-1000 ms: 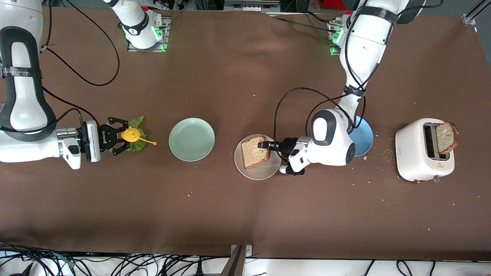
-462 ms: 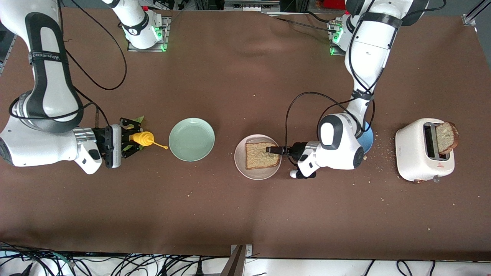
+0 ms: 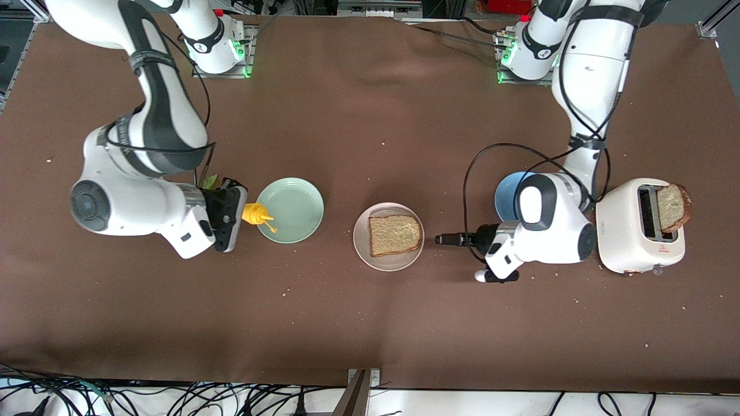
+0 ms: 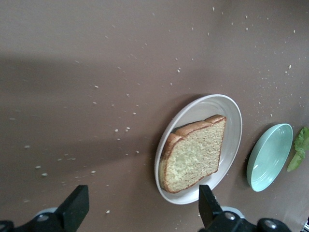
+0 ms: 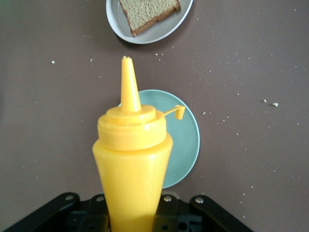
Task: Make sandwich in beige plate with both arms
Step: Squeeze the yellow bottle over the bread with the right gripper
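Note:
One slice of speckled brown bread [image 3: 395, 234] lies flat on the beige plate [image 3: 364, 254] in the middle of the table. My left gripper [image 3: 444, 239] hangs open and empty just off the plate's rim, toward the left arm's end. The left wrist view shows the slice [image 4: 195, 154] on the plate [image 4: 232, 113] ahead of the left gripper [image 4: 142, 209]. My right gripper [image 3: 238, 214] is shut on a yellow squeeze bottle [image 3: 255, 214], whose nozzle is over the rim of the mint-green plate [image 3: 295, 202]. The bottle [image 5: 133, 159] is in the middle of the right wrist view. A tip of the lettuce leaf [image 3: 209, 182] peeks out beside the right arm.
A white toaster [image 3: 633, 231] stands at the left arm's end with a second bread slice [image 3: 673, 207] sticking up from its slot. The blue plate [image 3: 506, 193] is partly hidden by the left arm. Crumbs are scattered over the brown table cover.
My left gripper let go of the bread on the beige plate and drew back toward the toaster. My right arm carried the yellow bottle from the lettuce to the mint-green plate.

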`<control>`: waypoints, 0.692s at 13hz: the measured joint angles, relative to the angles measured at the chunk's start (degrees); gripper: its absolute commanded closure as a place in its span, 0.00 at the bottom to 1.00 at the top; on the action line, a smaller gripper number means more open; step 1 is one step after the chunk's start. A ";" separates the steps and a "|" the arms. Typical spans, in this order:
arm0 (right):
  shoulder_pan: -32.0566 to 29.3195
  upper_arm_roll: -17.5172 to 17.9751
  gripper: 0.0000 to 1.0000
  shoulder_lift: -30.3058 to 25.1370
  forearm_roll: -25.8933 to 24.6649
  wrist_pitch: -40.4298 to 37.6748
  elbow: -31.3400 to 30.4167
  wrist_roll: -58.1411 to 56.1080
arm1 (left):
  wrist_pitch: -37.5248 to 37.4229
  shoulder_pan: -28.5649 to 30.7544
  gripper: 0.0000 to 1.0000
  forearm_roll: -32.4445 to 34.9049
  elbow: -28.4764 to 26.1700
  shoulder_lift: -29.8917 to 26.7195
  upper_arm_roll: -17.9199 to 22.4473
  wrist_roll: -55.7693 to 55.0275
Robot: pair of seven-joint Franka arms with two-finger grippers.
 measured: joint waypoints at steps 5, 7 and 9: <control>14.22 0.11 1.00 0.45 -21.69 4.16 0.19 19.52 | -8.62 10.08 0.00 13.98 0.02 -4.55 0.31 -0.24; 19.16 0.11 1.00 1.73 -31.36 4.56 0.14 27.54 | -10.44 12.84 0.00 19.87 0.09 -6.63 0.32 -0.24; 23.31 0.12 1.00 4.21 -40.45 6.31 0.06 34.24 | -11.49 14.86 0.00 25.87 0.19 -9.10 0.32 -0.24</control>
